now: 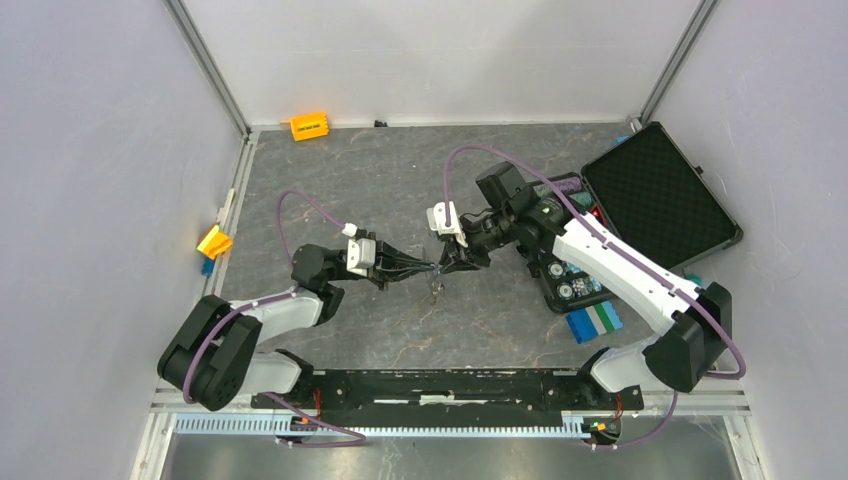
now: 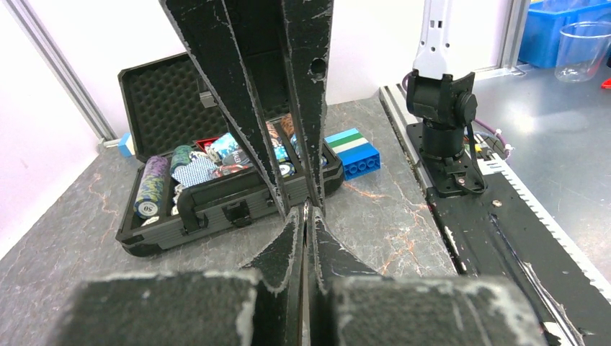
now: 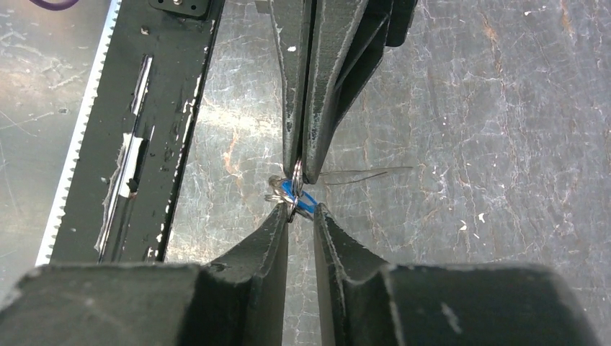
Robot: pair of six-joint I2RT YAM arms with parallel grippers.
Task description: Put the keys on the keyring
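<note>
Both grippers meet tip to tip above the middle of the table. My left gripper (image 1: 428, 268) (image 2: 306, 210) is shut on a thin grey metal piece, the keyring (image 3: 297, 171), which shows only edge-on between its fingers. A key with a bright blue tag (image 3: 297, 196) and small silver rings hangs just under those fingertips. My right gripper (image 1: 447, 262) (image 3: 300, 210) has its jaws a narrow gap apart, with the blue tag hanging beyond the tips. In the top view a small metal piece (image 1: 437, 288) dangles below the meeting point.
An open black case (image 1: 660, 195) (image 2: 216, 198) with poker chips and cards lies at the right. A blue, green and white block (image 1: 594, 322) (image 2: 351, 153) sits in front of it. An orange block (image 1: 309, 126) lies at the back wall and a yellow piece (image 1: 214, 242) at the left edge.
</note>
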